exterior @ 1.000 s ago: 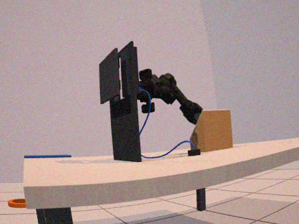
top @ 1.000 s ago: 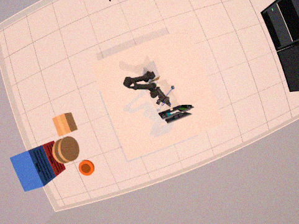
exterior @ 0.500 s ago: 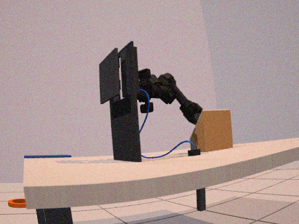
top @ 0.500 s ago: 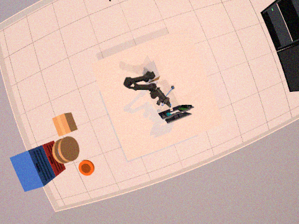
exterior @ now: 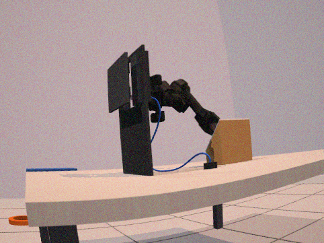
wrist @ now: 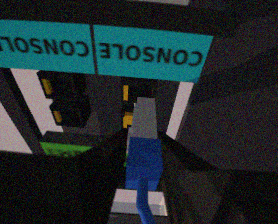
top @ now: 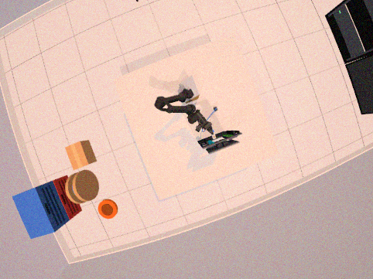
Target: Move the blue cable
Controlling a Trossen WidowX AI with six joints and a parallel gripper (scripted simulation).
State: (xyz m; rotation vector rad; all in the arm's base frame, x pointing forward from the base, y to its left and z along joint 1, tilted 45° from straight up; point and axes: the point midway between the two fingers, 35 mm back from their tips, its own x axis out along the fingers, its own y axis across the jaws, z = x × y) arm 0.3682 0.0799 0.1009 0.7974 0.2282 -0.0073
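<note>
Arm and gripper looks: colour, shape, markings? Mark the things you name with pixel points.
The slim six-joint robot arm [top: 175, 108] [exterior: 181, 94] is near-black and matte, built of chunky, angular joint housings and straight links. Its two-fingered parallel-jaw gripper [top: 212, 134] [wrist: 142, 135] is equally dark; in the wrist view its fingers taper toward the tips. I can make out no markings, sleeve or cable of its own.
</note>
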